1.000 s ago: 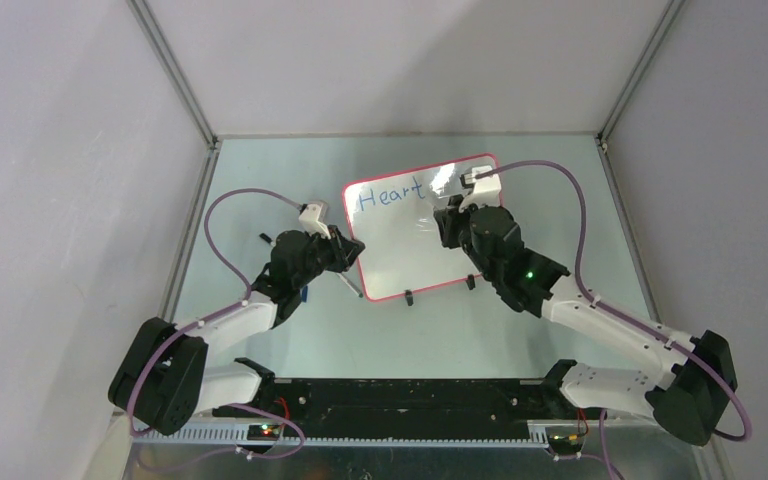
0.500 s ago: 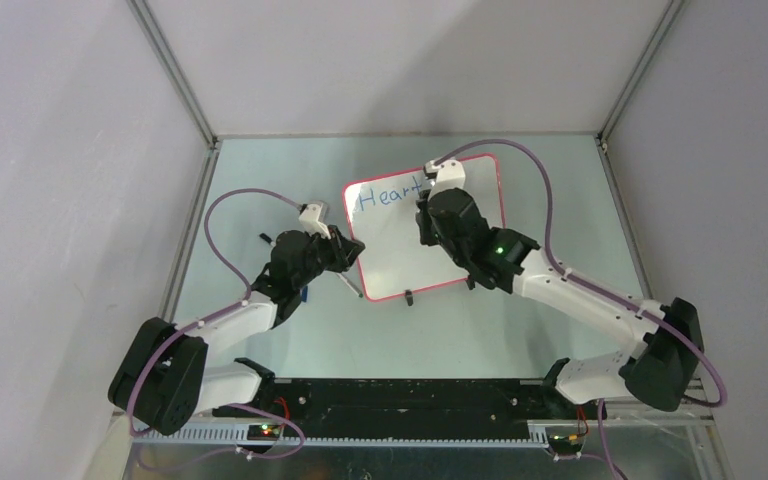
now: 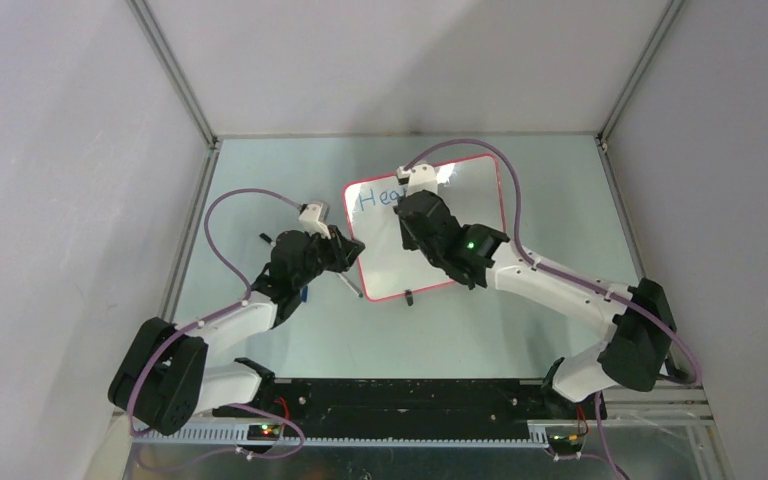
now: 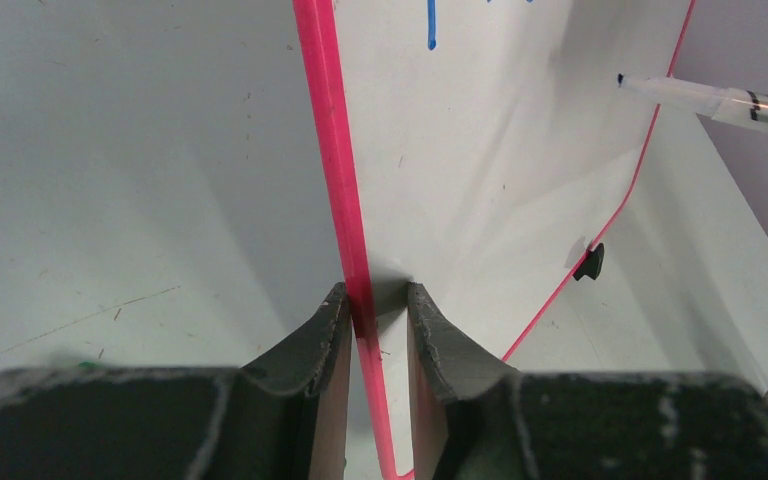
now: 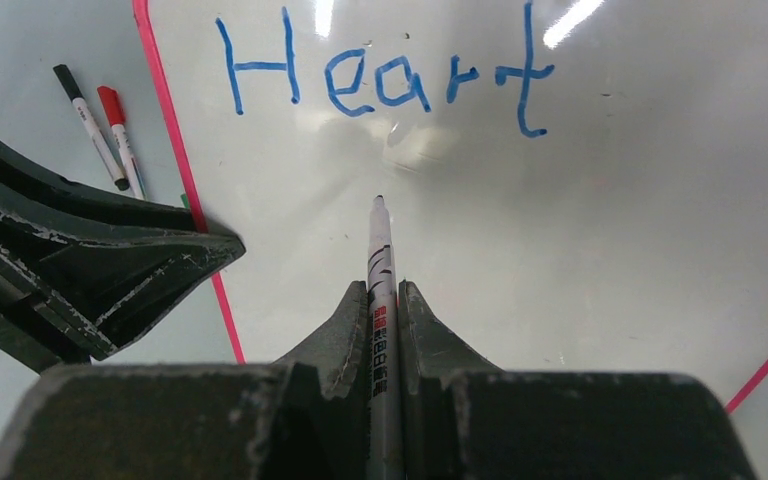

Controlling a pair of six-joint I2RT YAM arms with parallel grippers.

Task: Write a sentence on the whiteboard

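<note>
Starting line two: thin white marker [image 5: 380, 240] clenched in right gripper [image 5: 384, 295] below blue handwritten word [image 5: 345, 88]; left gripper [image 4: 376, 295] pinching red-framed glossy whiteboard [image 4: 500, 170]. Next: tip contact.

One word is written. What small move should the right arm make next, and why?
Probably shift the right claw left so the marker tip comes under the H: it hangs below the middle of Heart, and a new line would begin at the left. The left claw grips the whiteboard frame.
</note>
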